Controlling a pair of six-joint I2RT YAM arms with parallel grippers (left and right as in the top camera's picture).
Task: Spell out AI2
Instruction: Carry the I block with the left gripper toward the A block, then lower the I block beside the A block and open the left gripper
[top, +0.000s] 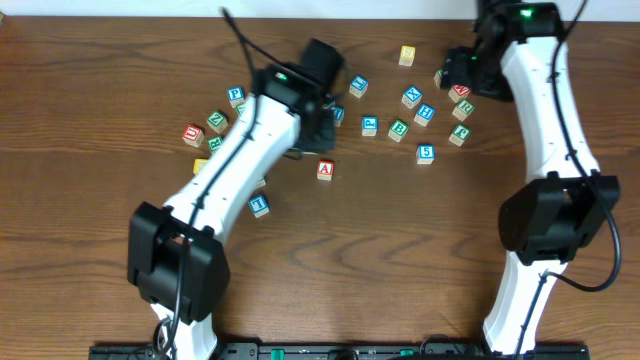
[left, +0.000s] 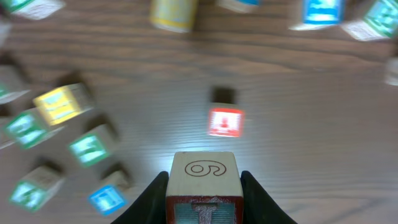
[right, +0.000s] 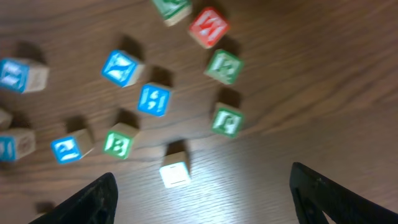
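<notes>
Brown wood-grain table (top: 90, 100) fills your overhead view, with alphabet cubes scattered across its far half. Your left gripper (left: 204, 186) is clamped narrowly on the I cube (left: 204, 171). The cube sits upright between the two black fingers, a carved numeral on its top face and the red-bordered face toward the camera. It appears lifted off the wood. The A cube (top: 325, 169) sits alone on the table. In the left wrist view it is at 12 o'clock from the held cube, apart from it. The 1 cube (top: 259, 205) lies at 8 o'clock from the A, well apart. Your right gripper (right: 214, 205) hangs with its jaws wide and nothing between them, above the cluster on the right. There a blue cube (top: 370, 125) sits just beside the green B (top: 398, 129), at its 9 o'clock. You cannot read it through the blur. The 5 cube (top: 426, 153) lies at 5 o'clock from the B.
</notes>
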